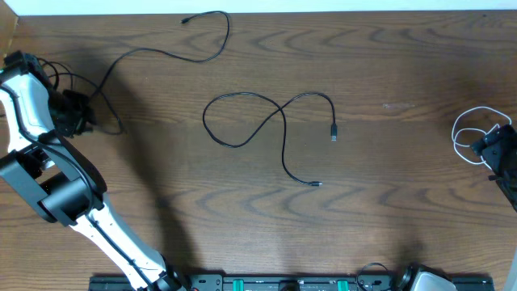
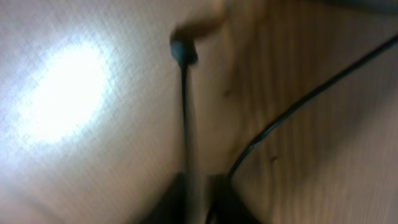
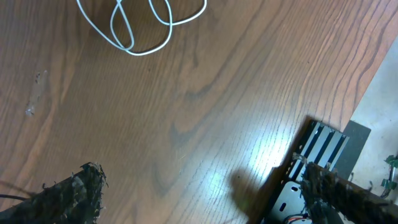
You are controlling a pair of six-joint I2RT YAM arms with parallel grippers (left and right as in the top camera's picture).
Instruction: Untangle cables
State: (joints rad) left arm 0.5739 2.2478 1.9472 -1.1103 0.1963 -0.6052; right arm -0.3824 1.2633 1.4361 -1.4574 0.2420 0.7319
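Observation:
A long black cable (image 1: 157,50) runs from the far edge down to my left gripper (image 1: 79,113) at the table's left side. In the blurred left wrist view, that cable (image 2: 185,118), with its plug end (image 2: 182,52), comes straight out from between the fingers of the left gripper (image 2: 198,190), which is shut on it. Another black strand (image 2: 298,102) curves past on the right. A second black cable (image 1: 266,121) lies looped mid-table. The white cable (image 1: 468,133) (image 3: 140,28) lies coiled at the right, just beyond my open right gripper (image 1: 494,147) (image 3: 211,193), which holds nothing.
A black equipment rail (image 1: 283,283) runs along the table's near edge, and its slotted metal end (image 3: 317,158) lies close to the right gripper's finger. The table (image 1: 388,210) ends just beyond the long cable's far plug (image 1: 186,20).

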